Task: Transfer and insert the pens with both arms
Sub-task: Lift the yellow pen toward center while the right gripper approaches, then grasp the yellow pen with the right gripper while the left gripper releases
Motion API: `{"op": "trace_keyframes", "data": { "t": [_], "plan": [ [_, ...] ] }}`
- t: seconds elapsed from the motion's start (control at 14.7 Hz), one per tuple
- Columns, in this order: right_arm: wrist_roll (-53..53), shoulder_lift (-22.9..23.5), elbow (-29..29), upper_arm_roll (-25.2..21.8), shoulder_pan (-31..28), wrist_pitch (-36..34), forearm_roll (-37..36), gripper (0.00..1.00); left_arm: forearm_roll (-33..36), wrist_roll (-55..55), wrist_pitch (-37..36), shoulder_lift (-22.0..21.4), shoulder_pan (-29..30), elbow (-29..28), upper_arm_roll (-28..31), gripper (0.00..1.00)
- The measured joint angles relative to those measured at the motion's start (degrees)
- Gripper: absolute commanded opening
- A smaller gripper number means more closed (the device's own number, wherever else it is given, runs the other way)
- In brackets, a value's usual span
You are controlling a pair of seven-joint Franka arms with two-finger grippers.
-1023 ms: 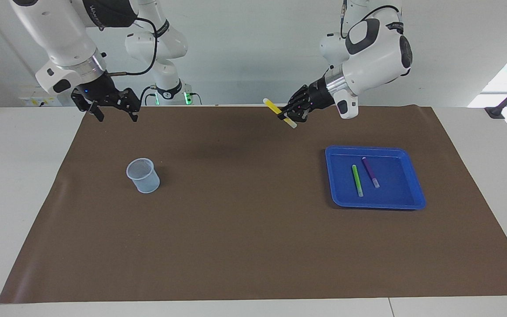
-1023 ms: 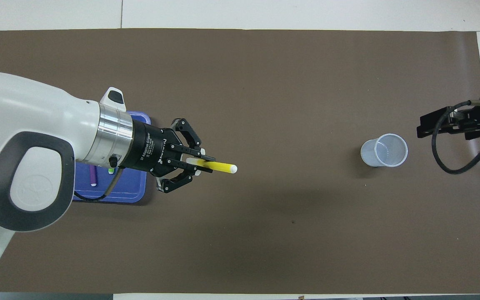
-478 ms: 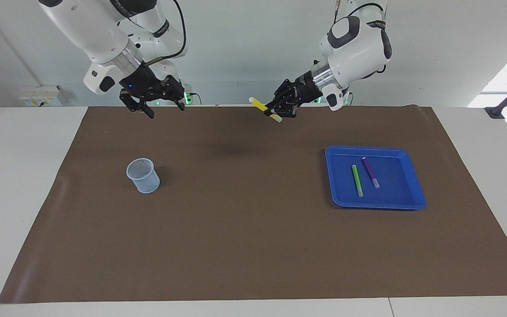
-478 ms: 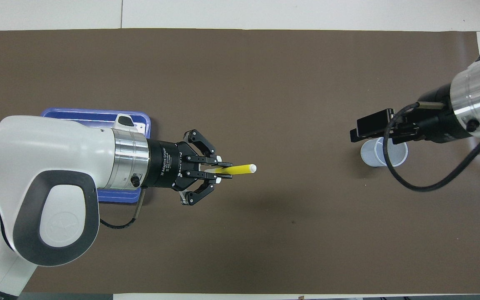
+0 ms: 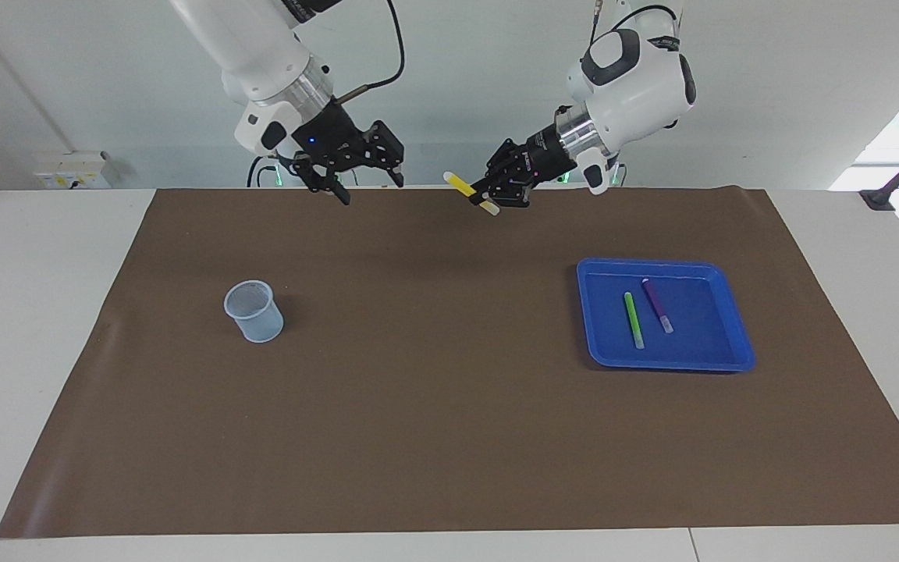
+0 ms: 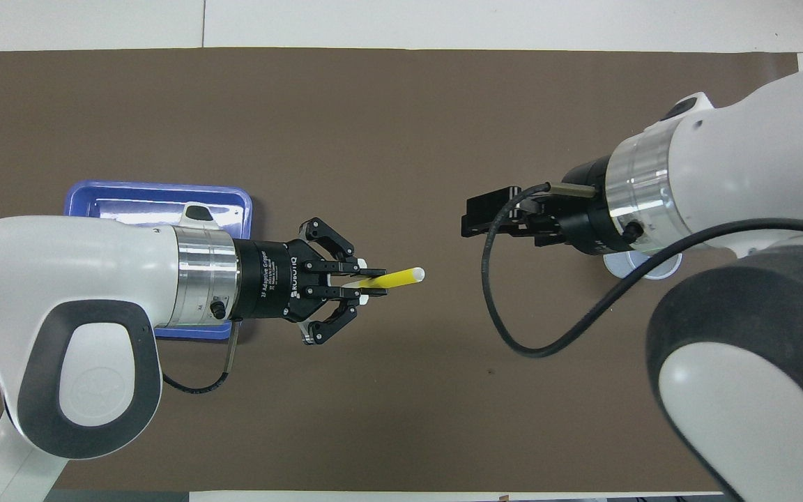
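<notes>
Above the middle of the brown-covered table point(image 5: 449, 437), the left pincer point(image 5: 496, 191) is clamped on the slim yellow marker pen point(image 5: 463, 186), whose long axis points its free pale end toward the right pincer point(image 5: 367, 181), which hangs with fingers apart just beside it.

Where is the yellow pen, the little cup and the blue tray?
yellow pen point(image 5: 461, 186), facing view, on its yellow barrel.
cup point(image 5: 256, 314), facing view, on its side wall.
blue tray point(image 5: 595, 312), facing view, on its bare floor.
</notes>
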Motion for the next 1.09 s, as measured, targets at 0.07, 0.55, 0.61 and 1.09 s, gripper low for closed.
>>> {"op": "trace_keyframes", "data": {
  "t": [0.07,0.55,0.61,1.09],
  "plan": [
    [1.12,0.00,-0.55,1.02,-0.01,1.39,0.30,1.00,-0.32,-0.04,0.42,-0.09,0.00,-0.28,0.00,0.00],
    [5.84,-0.02,-3.03,6.80,-0.01,6.61,2.37,1.00,-3.27,-0.09,3.38,-0.80,-0.01,-2.23,0.01,0.00],
    [5.84,-0.02,-3.54,6.91,-0.03,7.14,2.55,1.00,-3.60,-0.09,3.47,-0.94,-0.01,-2.50,0.01,0.00],
    [5.53,-0.02,-5.39,7.54,-0.03,10.36,2.58,0.99,-5.38,-0.20,4.81,-1.56,-0.01,-3.44,0.07,0.00]
  ]
}}
